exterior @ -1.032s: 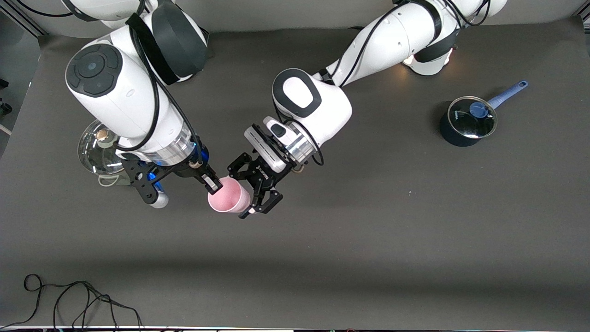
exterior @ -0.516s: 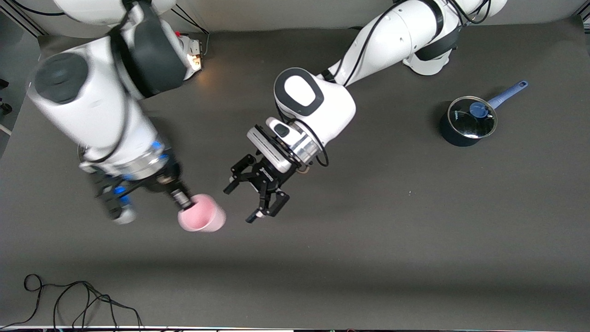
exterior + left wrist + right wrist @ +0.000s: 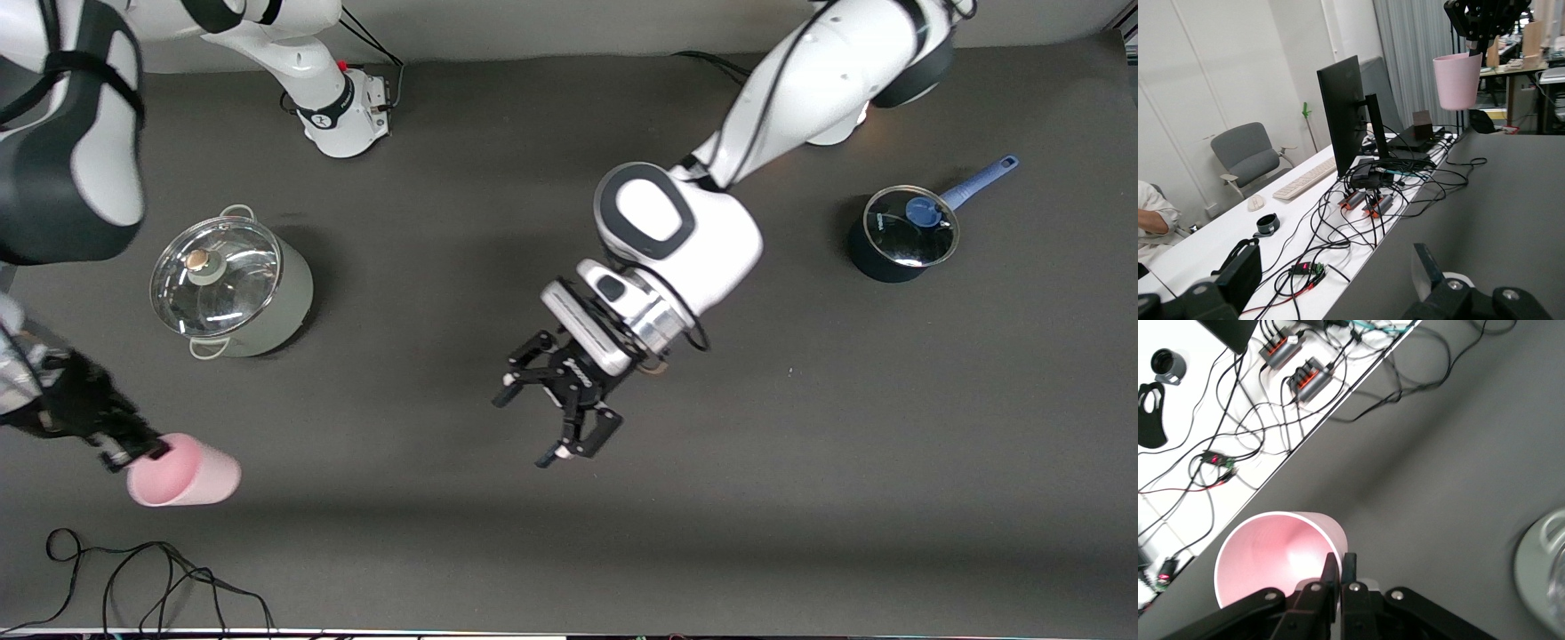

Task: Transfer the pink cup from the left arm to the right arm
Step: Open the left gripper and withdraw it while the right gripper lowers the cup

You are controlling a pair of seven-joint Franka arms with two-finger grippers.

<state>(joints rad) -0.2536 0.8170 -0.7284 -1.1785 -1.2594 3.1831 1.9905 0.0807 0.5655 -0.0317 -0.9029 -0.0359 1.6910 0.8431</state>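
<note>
Front view: right gripper (image 3: 133, 453) clamped on pink cup (image 3: 182, 481) rim, above bench (image 3: 800, 462) near right arm's end; left gripper (image 3: 560, 418) splayed apart, mid-bench.

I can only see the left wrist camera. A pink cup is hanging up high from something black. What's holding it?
Observer: The right arm's narrow black end effector. It pinches the small pale-pink plastic cup by its rim, one finger inside and one outside.
Operator: Is my own claw holding anything?
Observer: No. The left arm's splayed black end effector is open and empty, over the middle of the dark table.
Operator: What's near the cup?
Observer: A grey-green metal pot with a glass lid stands on the table at the right arm's end.
</note>
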